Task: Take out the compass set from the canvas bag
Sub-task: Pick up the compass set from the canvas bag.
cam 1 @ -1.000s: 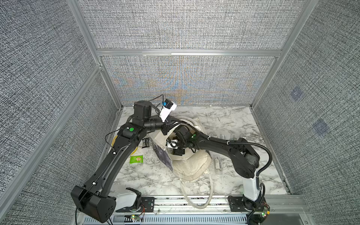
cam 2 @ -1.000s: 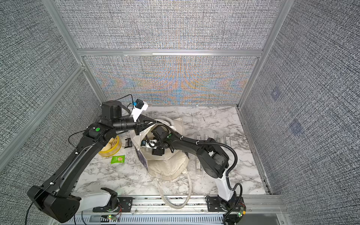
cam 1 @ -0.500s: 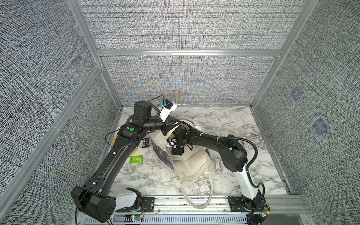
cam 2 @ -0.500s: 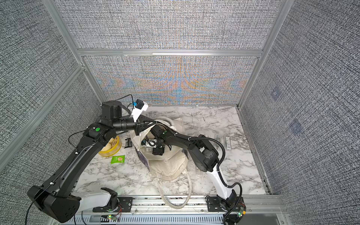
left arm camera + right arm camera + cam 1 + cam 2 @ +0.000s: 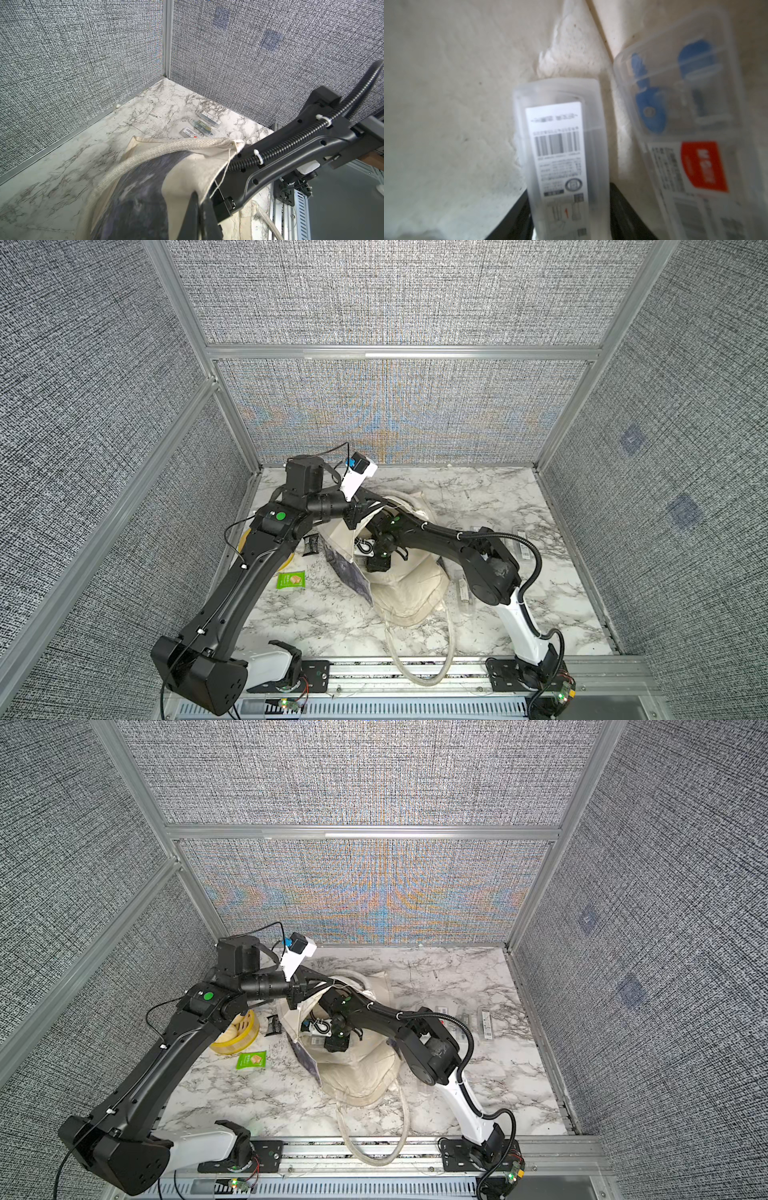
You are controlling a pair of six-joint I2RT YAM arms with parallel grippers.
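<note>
Our left pincer is clamped on the rim of the canvas bag. It holds the cream cloth up off the table, and the bag's mouth stands open. Our right pincer is down inside the bag, reached in through that mouth. Between its two black fingers lies a compass set case, clear with a barcode label. The case runs lengthwise away from the pincer, and its far end meets the bag's cream lining. The fingers sit right at the case's long sides; we cannot tell whether they press on it. Just outside one finger lies a second clear case with a blue part and a red label. Beyond the rim held by the left pincer, three more clear cases lie on the table.
</note>
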